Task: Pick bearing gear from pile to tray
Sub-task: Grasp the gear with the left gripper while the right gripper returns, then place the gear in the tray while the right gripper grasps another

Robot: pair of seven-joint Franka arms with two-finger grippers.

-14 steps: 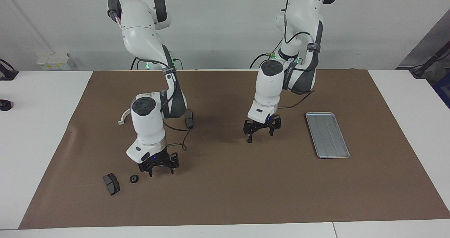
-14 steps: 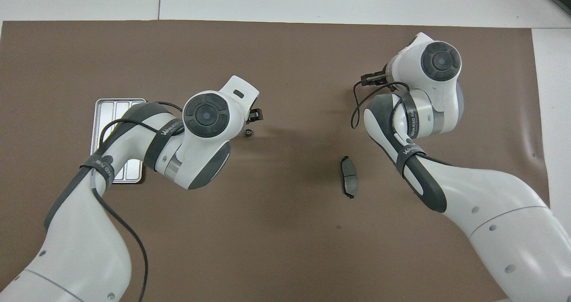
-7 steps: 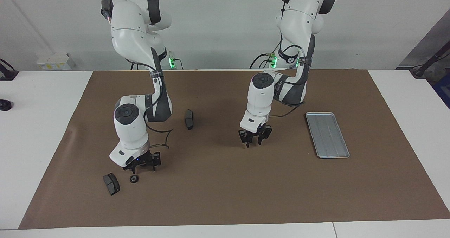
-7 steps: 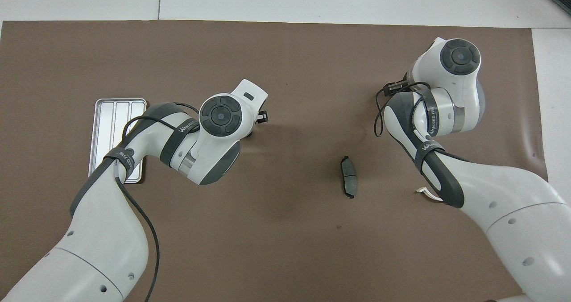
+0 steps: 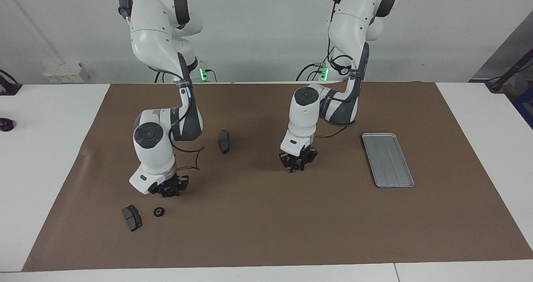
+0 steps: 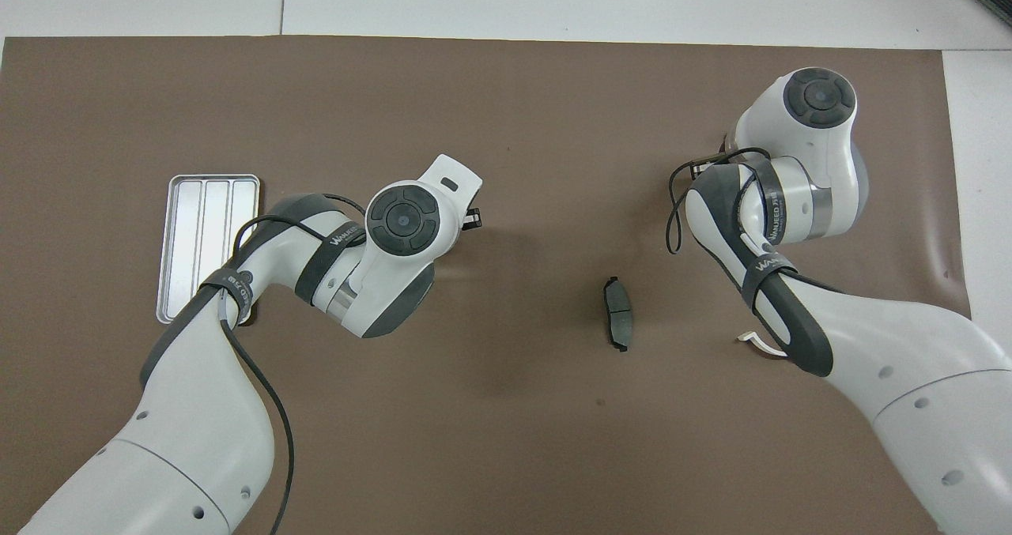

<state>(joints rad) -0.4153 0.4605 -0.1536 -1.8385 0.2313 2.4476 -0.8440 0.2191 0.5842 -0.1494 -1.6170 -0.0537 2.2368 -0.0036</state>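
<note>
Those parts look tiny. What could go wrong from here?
The gear lies close to a brake pad; the right gripper, low over the mat beside them, might bump the pad or miss the gear. The tray sits toward the left arm's end, so the gear could drop on that long carry. The left gripper hangs over mid-mat.

White table under a brown mat

The table carries a brown mat; on it lie a metal tray toward the left arm's end, one brake pad mid-mat, another brake pad and a small gear near the mat's corner, and a white half-ring mostly hidden.
</note>
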